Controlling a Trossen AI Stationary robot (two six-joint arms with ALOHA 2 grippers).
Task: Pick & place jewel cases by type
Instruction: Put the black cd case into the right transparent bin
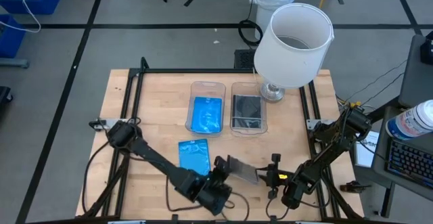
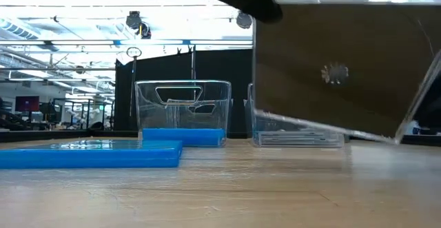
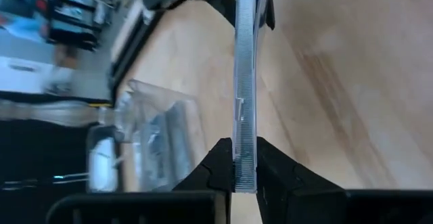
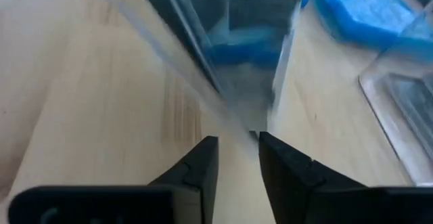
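Note:
A clear, dark-tinted square jewel case (image 1: 241,170) hangs over the table's near edge between both arms. It fills the right of the low view (image 2: 331,69). My left gripper (image 1: 220,170) is shut on its left end. My right gripper (image 4: 238,143) stands open at its right end (image 1: 270,173), one finger on either side of the case's corner (image 4: 252,137). A bright blue jewel case (image 1: 194,155) lies flat on the table, left of the held one. Blue cases fill the left bin (image 1: 206,112), and dark clear ones lie in the right bin (image 1: 247,111). My left gripper pinches the case's two flat faces between its fingers at one edge (image 3: 245,173), coming from the table's near left. The case runs straight out from the fingers, edge-on in the wrist view. It is tilted and clear of the table (image 2: 324,128). Whether my right gripper touches the case's corner, I cannot tell.
A lamp with a big white shade (image 1: 294,45) stands at the far right behind the bins. A black frame rail (image 1: 135,102) runs along the table's left and far edges. Bare wood lies between the bins and the held case.

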